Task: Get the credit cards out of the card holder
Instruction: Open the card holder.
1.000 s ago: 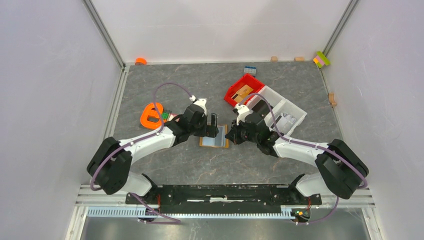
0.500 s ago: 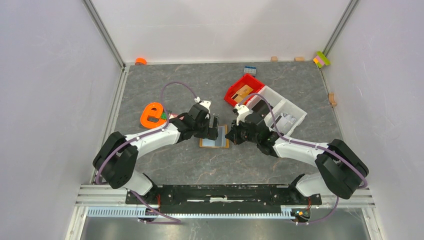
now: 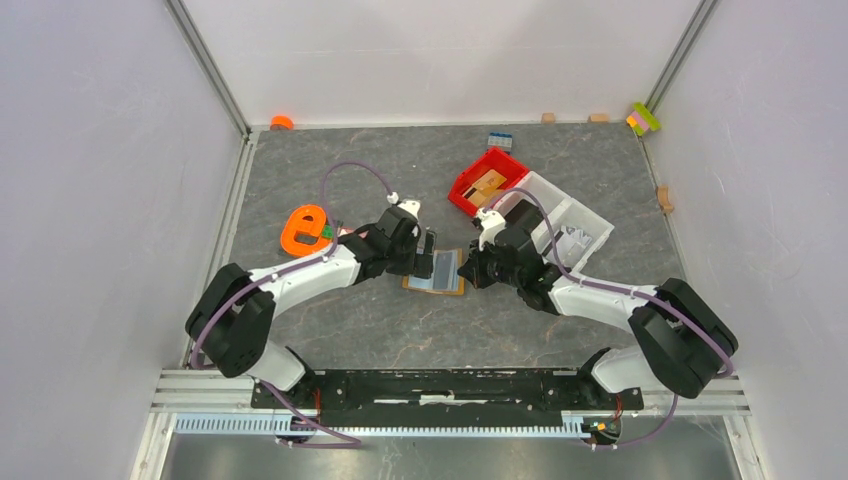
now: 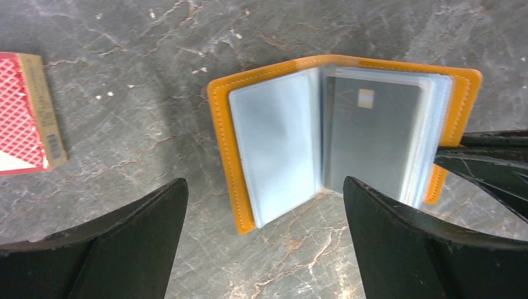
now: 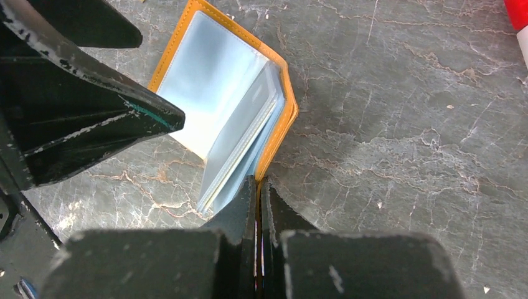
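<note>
Lying open on the grey marbled table (image 3: 400, 330) between the two arms is the card holder (image 3: 434, 272), its orange cover spread like a little book. In the left wrist view its clear sleeves fan out from the spine. The top one on the right half holds a dark grey card (image 4: 370, 137) marked "VIP" with a small pale square near the top. The left half shows only pale blue-grey lining.

Further back on the right sits a red bin (image 3: 487, 180) with a tan piece (image 3: 488, 183) in it. A white bin (image 3: 565, 225) lies right against it, and I cannot make out the pale contents. An orange ring-shaped object (image 3: 304, 230) lies well to the left, and a red patterned box (image 4: 25, 112) rests on the table left of the holder.

The right arm reaches in low from the right. The right gripper (image 5: 258, 184) is pinched tight on the orange edge of the holder's right-hand cover, and that half tilts up off the table. The left arm stretches in from the other side, elbow bent. The left gripper (image 4: 264, 184) hangs above the holder with its fingers spread wide, one on each side of the open sleeves, touching nothing.
</note>
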You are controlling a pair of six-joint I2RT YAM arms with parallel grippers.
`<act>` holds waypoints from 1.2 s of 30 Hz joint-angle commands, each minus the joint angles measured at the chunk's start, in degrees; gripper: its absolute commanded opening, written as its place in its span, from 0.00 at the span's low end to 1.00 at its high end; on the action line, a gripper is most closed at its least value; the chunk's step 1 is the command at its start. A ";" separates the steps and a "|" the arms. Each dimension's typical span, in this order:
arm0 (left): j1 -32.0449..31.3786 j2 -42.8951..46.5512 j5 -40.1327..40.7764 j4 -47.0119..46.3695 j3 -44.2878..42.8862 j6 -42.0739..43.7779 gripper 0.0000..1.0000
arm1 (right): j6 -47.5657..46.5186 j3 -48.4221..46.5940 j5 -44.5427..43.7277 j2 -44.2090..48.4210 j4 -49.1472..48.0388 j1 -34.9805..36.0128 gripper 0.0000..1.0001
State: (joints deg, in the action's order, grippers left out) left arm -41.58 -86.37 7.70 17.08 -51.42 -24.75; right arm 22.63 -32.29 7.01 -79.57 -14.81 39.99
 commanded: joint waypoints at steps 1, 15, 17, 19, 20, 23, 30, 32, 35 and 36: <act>0.57 0.53 -6.67 -4.15 0.67 1.23 1.00 | -1.19 0.73 2.62 -0.20 -3.87 -0.39 0.00; 6.60 -5.11 -16.90 -7.57 1.29 -4.06 0.99 | -0.40 -1.19 0.60 -5.43 -1.28 -2.13 0.00; 6.73 -5.54 -20.65 -9.73 1.64 -4.28 0.95 | -0.10 -1.11 1.77 -5.92 -1.98 -2.13 0.00; 6.95 -6.13 -24.14 -11.97 2.02 -4.46 0.88 | 0.05 -1.02 2.01 -6.05 -2.24 -2.24 0.00; 7.06 -6.41 -25.00 -12.45 2.10 -4.59 0.82 | 0.14 -1.02 2.06 -6.01 -2.24 -2.33 0.00; 7.63 -7.09 -25.91 -13.27 2.33 -5.18 0.64 | 1.01 -0.63 2.65 -5.61 -2.59 -2.53 0.04; 8.66 -8.01 -26.91 -15.20 2.76 -6.12 0.15 | 4.09 2.30 4.43 -3.24 -4.42 -4.52 0.27; 9.12 -8.58 -28.76 -16.80 3.47 -7.71 0.10 | 5.02 3.56 4.77 -1.75 -5.38 -5.41 0.36; 9.91 -8.30 -32.34 -21.09 4.48 -9.69 0.03 | 6.04 5.71 3.93 1.48 -6.62 -6.39 0.56; 10.17 -7.64 -33.06 -22.26 5.18 -10.44 0.02 | 6.15 6.27 3.12 2.96 -6.72 -6.71 0.63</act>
State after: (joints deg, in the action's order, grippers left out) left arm -32.32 -94.41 -19.94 1.76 -47.88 -31.20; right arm 27.14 -27.90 10.72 -81.91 -17.72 34.39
